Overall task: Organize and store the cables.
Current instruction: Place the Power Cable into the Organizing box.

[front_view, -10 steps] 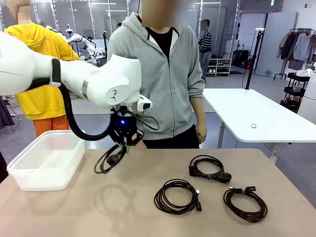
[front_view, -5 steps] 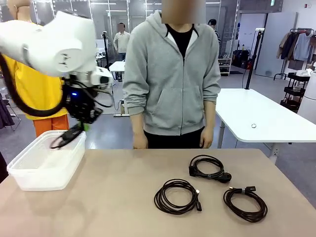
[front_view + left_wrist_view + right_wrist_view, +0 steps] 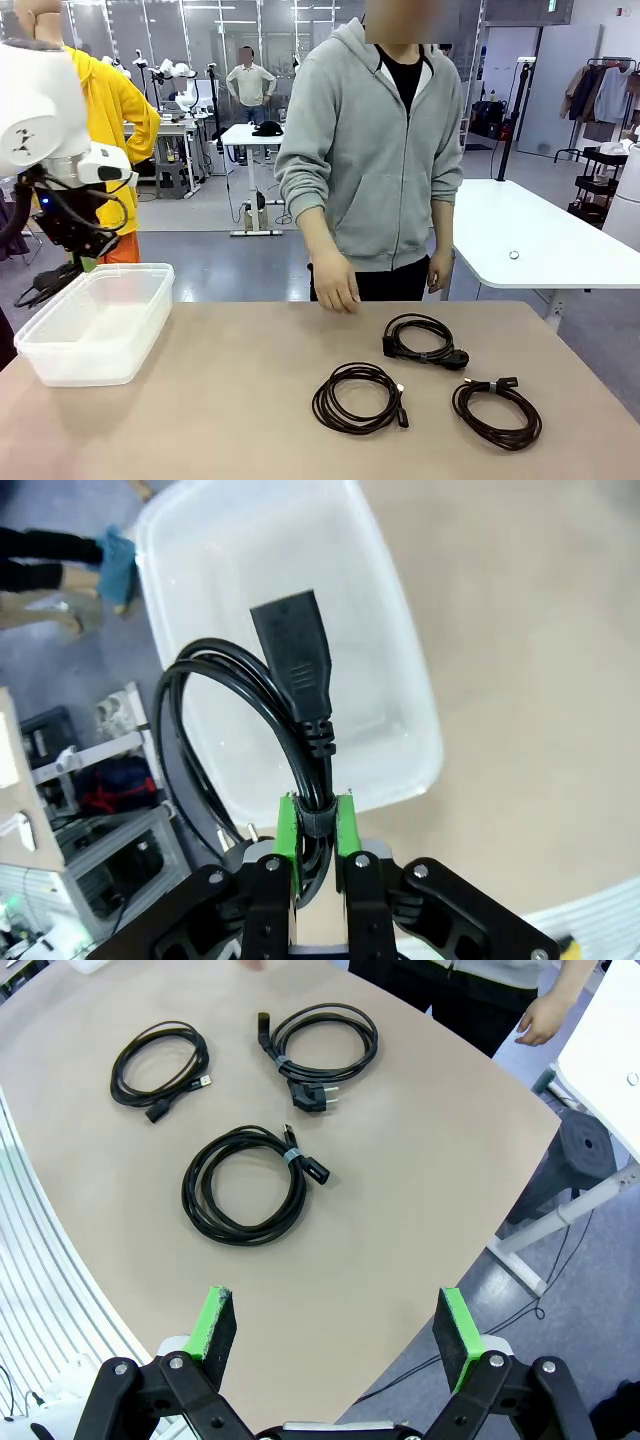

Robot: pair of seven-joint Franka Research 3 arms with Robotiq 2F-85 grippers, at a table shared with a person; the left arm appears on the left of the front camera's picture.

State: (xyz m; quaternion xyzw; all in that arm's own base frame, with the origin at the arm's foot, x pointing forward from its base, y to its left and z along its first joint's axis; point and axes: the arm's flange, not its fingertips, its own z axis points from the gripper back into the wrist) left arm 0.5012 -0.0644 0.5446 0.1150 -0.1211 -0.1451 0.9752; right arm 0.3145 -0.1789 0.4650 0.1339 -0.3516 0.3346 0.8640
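Three cables [image 3: 359, 398] on table [image 3: 250, 400], one in left hand [image 3: 318, 825].

Held cable [image 3: 300, 670]: a thin black loop with a blocky plug end, being pinched in the left gripper's [image 3: 318, 825] jaws and hanging over the clear tub [image 3: 425, 730].
Middle coil [image 3: 320, 400]: lying flat on the worktop [image 3: 250, 400].
Far coil [image 3: 392, 346]: lying flat, its round plug pointing right.
Right coil [image 3: 505, 440]: lying flat, just beside the middle coil.

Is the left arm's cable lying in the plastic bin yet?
No, the cable hangs in the air, clamped in the left gripper, with the bin beyond it.
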